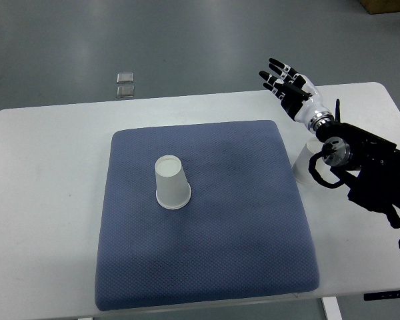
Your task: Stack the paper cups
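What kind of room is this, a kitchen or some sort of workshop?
Probably a robotics lab or test room, not a kitchen: a plain white table on bare grey floor, a blue-grey padded mat holding one upside-down white paper cup, and a black-and-white robot hand, fingers spread, above the table's edge.

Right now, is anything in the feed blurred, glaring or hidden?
Top view: even, soft light, sharp focus; faint sheen on the white table; paper cup on the blue mat reads clearly; second cup is partly hidden by the right arm; right hand is clear.

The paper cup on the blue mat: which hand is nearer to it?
Right. The right hand hovers open beyond the mat's far right corner, well apart from the cup. The left hand is out of view.
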### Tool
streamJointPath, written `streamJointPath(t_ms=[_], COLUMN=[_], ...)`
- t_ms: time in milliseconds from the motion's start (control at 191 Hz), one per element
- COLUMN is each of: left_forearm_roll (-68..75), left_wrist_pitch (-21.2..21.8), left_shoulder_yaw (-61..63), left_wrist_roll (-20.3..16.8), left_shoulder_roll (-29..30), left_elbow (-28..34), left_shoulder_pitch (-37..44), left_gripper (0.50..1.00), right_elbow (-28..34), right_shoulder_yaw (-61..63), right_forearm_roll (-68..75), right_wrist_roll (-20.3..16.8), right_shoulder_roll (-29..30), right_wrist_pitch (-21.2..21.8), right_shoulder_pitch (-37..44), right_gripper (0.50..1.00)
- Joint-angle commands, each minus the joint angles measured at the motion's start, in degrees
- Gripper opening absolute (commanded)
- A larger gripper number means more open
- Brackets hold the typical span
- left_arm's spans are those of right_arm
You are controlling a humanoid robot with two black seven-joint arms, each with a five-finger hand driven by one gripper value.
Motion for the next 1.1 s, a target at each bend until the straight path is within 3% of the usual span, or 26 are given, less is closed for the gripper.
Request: streamJointPath(t_ms=[0, 1095], left_forearm_roll=[-0.08, 0.09], left_wrist_pitch=[0.0, 0.0], left_shoulder_yaw=[-0.33, 0.11], left_wrist_roll=[0.0, -0.09], left_shoulder_roll=[0.0, 0.0], left_elbow=[0.03, 0.03], left_shoulder_pitch=[0.0, 0.26], left_gripper=[1.0, 1.0], right_elbow=[-0.01, -0.09], right_shoulder_yaw=[0.0, -0.26], right_forearm_roll=[0.0, -0.53], right_wrist_roll=[0.0, -0.09], right_shoulder_roll=[0.0, -1.14], right_wrist_pitch=[-0.08, 0.0], right_shoulder_pitch=[0.01, 1.07], right_gripper=[0.913, 0.913])
